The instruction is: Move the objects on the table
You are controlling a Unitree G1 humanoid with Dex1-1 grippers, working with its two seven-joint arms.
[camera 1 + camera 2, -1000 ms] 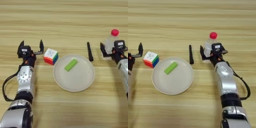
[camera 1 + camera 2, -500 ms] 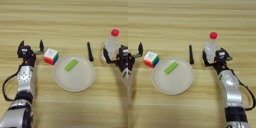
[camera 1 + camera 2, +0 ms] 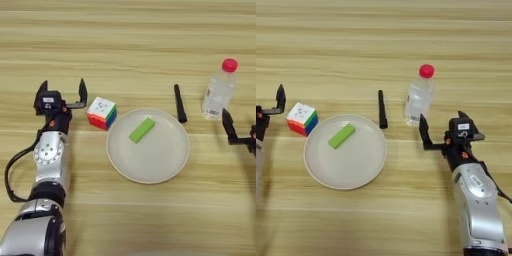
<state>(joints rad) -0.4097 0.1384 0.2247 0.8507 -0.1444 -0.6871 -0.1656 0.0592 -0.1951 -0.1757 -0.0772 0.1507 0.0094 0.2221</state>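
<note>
The counter (image 3: 130, 45) is lit evenly and brightly by diffuse light from above. Only short, soft shadows are cast beside the plate (image 3: 150, 165) and the bottle (image 3: 417, 100). No glare is seen. Slight softness is noted throughout, strongest along the lower edge.

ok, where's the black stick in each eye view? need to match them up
Left eye view: black stick sits right of centre, just off the plate's upper right rim, left of the bottle.
Right eye view: the stick sits near the middle, again between plate rim and bottle.
Shared landmark: the bottle's red cap.
</note>
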